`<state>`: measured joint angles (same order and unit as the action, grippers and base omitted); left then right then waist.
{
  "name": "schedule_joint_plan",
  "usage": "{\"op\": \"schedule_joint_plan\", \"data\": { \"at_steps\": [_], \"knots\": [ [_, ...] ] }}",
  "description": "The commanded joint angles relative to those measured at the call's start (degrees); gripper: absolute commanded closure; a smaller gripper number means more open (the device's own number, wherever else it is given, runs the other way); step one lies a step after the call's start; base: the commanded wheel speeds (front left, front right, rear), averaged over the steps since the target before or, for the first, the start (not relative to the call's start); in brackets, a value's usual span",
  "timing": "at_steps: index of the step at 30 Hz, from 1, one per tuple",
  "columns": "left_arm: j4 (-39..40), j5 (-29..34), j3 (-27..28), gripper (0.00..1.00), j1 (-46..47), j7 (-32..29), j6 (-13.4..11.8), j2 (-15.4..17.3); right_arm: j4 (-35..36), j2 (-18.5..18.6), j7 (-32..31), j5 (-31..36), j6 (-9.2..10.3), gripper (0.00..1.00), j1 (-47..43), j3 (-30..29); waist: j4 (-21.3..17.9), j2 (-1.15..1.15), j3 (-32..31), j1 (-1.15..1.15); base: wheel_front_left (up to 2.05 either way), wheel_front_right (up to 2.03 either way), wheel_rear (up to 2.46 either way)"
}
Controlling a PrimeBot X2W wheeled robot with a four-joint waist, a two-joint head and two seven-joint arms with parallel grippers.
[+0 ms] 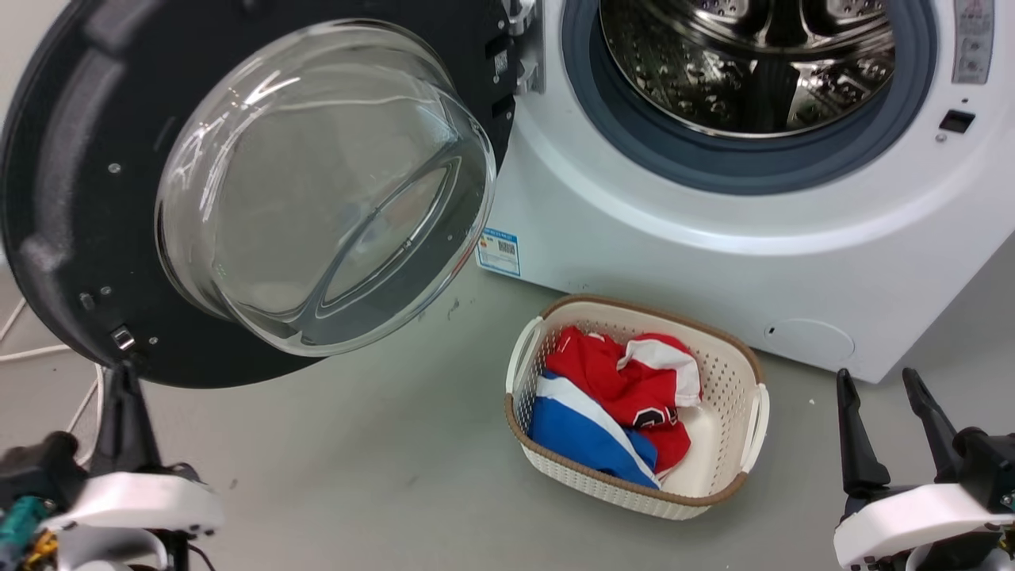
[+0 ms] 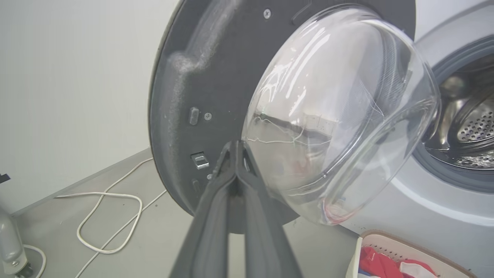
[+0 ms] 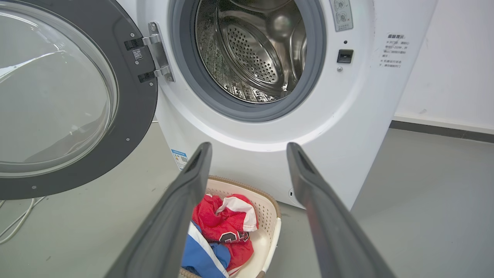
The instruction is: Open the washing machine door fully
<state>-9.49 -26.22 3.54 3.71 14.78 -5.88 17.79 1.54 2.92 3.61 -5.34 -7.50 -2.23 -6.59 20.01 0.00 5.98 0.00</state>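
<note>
- Two grippers show at the near edge of the head view, the left gripper (image 1: 120,373) at the near left and the right gripper (image 1: 876,379) at the near right.
- Left gripper: its two dark fingers are pressed together with nothing between them. In the left wrist view the joined tips (image 2: 230,154) point at the door's inner face, between the silver latch (image 2: 199,160) and the rim of the glass bowl (image 2: 339,112). I cannot tell whether they touch the door.
- Right gripper (image 3: 249,148): its fingers are spread well apart and hold nothing. It hangs over the grey floor (image 1: 381,444), near the basket and apart from the machine.
- The washing machine door (image 1: 262,198) is swung out to the left of the washing machine (image 1: 650,230). It hangs on its hinge (image 3: 156,54) at the left of the opening, with its black inner face and clear bowl turned toward the robot.
- The opening is uncovered, so the steel perforated drum (image 1: 753,63) and the grey gasket (image 1: 737,170) are in plain sight.
- A blue label sticker (image 1: 499,251) sits low on the left of the machine's front, and a round filter cap (image 1: 809,339) sits low on the right.
- A cream basket (image 1: 737,373) stands on the floor just in front of the machine and holds red, white and blue clothes (image 1: 618,388).
- A white cable (image 2: 108,216) lies looped on the floor at the far left, beside the door.
</note>
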Motion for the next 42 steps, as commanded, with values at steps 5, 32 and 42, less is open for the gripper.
{"op": "schedule_joint_plan", "data": {
  "at_steps": [5, 32, 42],
  "knots": [
    [6.75, 1.92, -4.01, 1.0, -4.5, -2.3, -0.53, -1.5, -0.27, -0.07, 0.48, -1.09, 0.02, 0.0, -1.83, 0.15, 0.07, 0.0, -2.77, 0.0, 0.0, 0.0, 0.0],
    [0.69, 5.39, -16.1, 0.0, 0.22, -2.03, 4.54, -4.62, -1.77, -0.06, 0.85, -0.7, 0.02, 0.0, -0.76, 4.25, -16.35, 0.0, -4.37, 0.0, 0.0, 0.0, 0.0],
    [-2.96, 5.77, -15.74, 0.0, -0.78, -0.47, 3.89, -4.7, -3.08, -0.07, 1.53, -0.6, 0.02, 0.0, -0.73, 5.44, -20.66, 0.0, -5.63, 0.0, 0.0, 0.0, 0.0]
  ]
}}
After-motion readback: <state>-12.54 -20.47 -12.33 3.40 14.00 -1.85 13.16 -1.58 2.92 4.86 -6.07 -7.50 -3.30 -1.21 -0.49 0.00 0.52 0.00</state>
